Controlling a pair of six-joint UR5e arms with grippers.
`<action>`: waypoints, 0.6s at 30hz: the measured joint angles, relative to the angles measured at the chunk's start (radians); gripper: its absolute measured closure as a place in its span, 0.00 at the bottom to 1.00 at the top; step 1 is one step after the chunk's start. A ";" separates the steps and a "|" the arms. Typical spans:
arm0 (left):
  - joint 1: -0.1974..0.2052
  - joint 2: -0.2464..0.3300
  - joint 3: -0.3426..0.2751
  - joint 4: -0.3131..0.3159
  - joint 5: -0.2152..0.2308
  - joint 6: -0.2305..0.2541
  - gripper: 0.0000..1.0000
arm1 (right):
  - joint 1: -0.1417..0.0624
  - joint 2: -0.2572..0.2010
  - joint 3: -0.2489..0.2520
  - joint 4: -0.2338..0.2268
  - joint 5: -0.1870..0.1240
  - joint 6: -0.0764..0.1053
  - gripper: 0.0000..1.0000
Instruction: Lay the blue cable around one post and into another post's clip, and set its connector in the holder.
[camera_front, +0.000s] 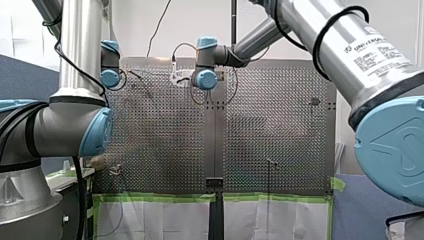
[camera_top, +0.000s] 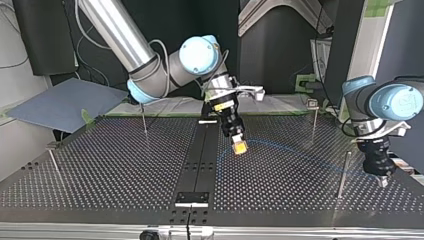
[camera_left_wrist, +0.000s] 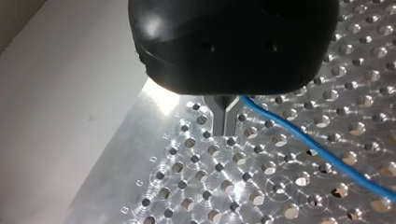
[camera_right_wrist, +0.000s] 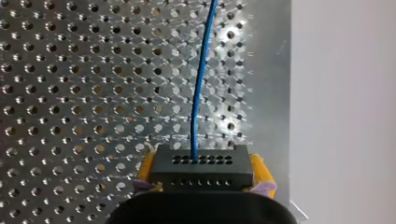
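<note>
Right wrist view: connector (camera_right_wrist: 203, 165) gripped between right jaws' yellow pads (camera_right_wrist: 259, 170), blue cable (camera_right_wrist: 200, 84) running ahead over the counter (camera_right_wrist: 70, 93). Left jaws pinched on cable further along. Advice: keep the cable low and taut rounding the post (camera_top: 343, 175).

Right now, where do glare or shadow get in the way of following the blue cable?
Left wrist view: glare on the table under my left gripper, blue cable plain. Right wrist view: shine beside the cable, connector plain. Top view: dark table, cable only a faint arc. Front view: pale reflections on the table, cable not discernible.
</note>
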 joint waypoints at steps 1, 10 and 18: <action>0.000 -0.001 0.000 0.000 0.001 0.000 1.00 | -0.001 0.006 -0.005 0.000 -0.002 0.002 1.00; -0.008 -0.035 0.022 -0.015 0.023 0.006 1.00 | -0.019 0.018 -0.036 0.001 -0.011 0.036 1.00; -0.002 -0.041 0.023 -0.016 0.033 0.004 1.00 | -0.022 0.019 -0.039 0.009 -0.013 0.040 1.00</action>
